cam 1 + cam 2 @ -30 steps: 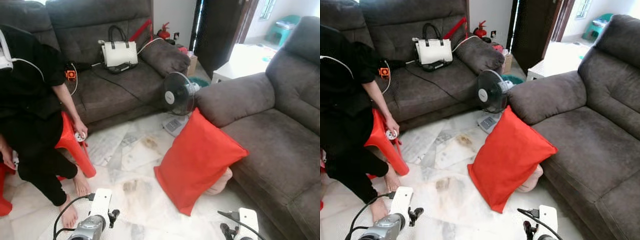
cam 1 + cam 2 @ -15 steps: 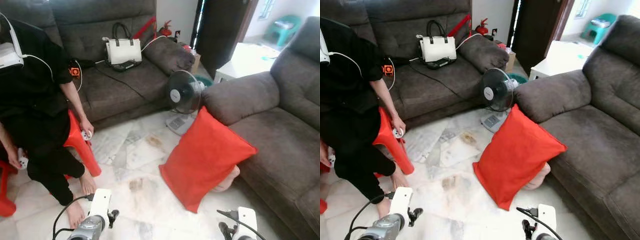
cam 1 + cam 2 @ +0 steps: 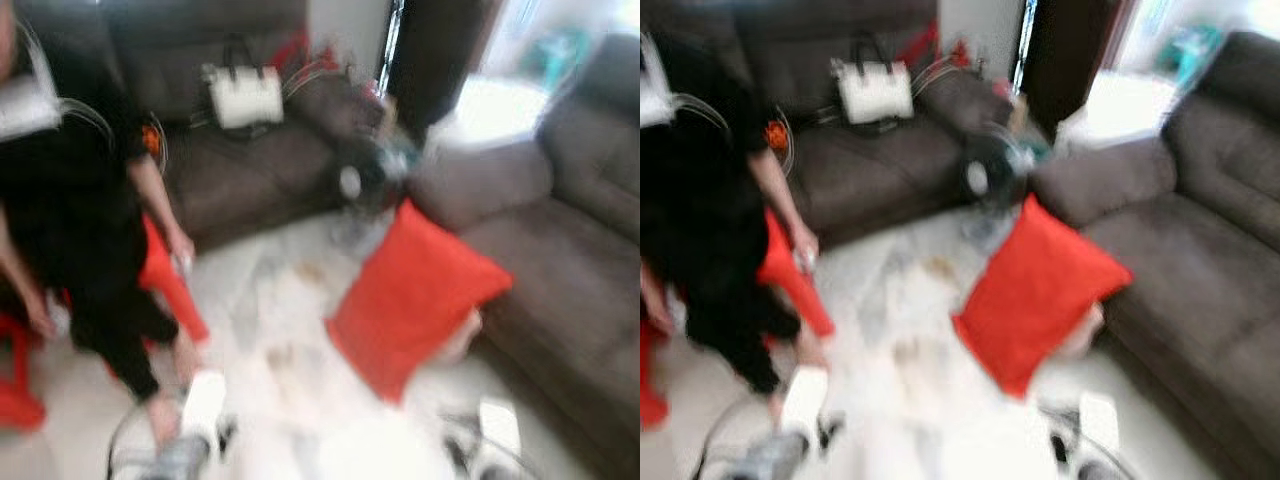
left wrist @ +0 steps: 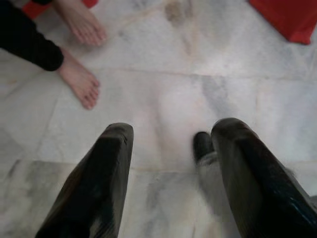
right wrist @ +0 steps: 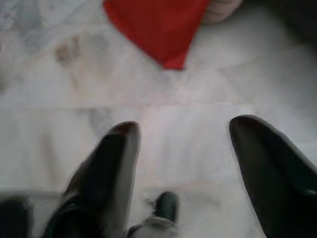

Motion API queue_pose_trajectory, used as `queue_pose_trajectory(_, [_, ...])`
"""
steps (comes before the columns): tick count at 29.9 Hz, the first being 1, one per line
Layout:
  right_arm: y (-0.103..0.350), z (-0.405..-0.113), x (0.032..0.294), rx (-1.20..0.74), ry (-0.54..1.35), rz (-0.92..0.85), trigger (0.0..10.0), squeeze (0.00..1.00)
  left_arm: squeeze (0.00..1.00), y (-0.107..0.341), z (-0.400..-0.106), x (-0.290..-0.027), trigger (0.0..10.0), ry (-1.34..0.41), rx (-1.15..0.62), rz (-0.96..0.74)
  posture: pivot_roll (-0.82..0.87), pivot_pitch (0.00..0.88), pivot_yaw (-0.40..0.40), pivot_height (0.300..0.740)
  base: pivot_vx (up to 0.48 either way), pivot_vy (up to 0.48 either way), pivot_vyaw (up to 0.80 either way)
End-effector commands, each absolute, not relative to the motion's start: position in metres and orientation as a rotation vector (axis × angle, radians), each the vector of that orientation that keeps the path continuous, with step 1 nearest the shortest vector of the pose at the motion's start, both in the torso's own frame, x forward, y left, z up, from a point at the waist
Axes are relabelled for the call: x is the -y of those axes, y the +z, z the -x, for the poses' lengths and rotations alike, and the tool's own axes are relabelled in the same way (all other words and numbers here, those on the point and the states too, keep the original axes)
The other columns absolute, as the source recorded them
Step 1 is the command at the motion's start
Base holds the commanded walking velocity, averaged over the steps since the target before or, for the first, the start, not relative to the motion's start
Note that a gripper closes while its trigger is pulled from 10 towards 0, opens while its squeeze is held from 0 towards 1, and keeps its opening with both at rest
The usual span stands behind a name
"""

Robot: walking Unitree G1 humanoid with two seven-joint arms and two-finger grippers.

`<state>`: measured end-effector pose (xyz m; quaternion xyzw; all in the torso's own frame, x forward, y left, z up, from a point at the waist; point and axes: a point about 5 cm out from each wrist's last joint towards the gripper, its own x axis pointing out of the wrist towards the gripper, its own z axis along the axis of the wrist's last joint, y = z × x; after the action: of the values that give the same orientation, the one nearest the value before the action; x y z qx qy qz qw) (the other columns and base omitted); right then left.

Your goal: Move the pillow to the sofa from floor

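A red pillow (image 3: 415,300) stands on the marble floor, leaning against the front of the grey sofa (image 3: 560,290) on the right. Its lower corner (image 5: 163,29) shows in the right wrist view and an edge (image 4: 287,20) in the left wrist view. My left gripper (image 4: 171,139) hangs low over bare floor, open and empty. My right gripper (image 5: 185,134) is also open and empty over the floor, a short way short of the pillow's corner. Both head views are blurred.
A person in black (image 3: 70,200) sits on a red stool (image 3: 170,285) at the left, bare feet (image 4: 79,82) on the floor near my left gripper. A floor fan (image 3: 355,185) stands beyond the pillow. A second sofa (image 3: 240,150) at the back holds a white handbag (image 3: 245,95).
The head view has shifted and turned blurry as the camera moves. The pillow, the person and both arms keep their places in the scene.
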<state>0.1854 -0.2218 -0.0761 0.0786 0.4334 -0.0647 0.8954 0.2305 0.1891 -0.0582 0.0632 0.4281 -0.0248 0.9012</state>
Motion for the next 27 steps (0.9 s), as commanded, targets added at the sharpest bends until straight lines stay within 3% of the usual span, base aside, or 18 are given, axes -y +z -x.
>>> queue_pose_trajectory(1, [-0.0797, -0.1791, 0.2201, -0.922, -0.133, -0.165, 10.0, 0.00, 0.00, -0.0557, -0.2340, -0.1913, 10.0, -0.047, -0.882, -0.154, 0.08, 0.000, -0.032, 0.740, 0.000, -0.334, 0.00])
queue_pose_trajectory(18, [-0.0789, -0.1800, 0.2210, -0.915, -0.122, -0.147, 10.0, 0.00, 0.00, -0.0559, -0.2340, -0.1904, 10.0, -0.050, -0.884, -0.152, 0.08, 0.000, -0.035, 0.740, 0.000, -0.332, 0.00])
queue_pose_trajectory(27, [-0.0786, -0.1804, 0.2207, -0.907, -0.119, -0.147, 10.0, 0.00, 0.00, -0.0558, -0.2340, -0.1906, 10.0, -0.057, -0.885, -0.158, 0.08, 0.000, -0.034, 0.740, 0.000, -0.332, 0.75])
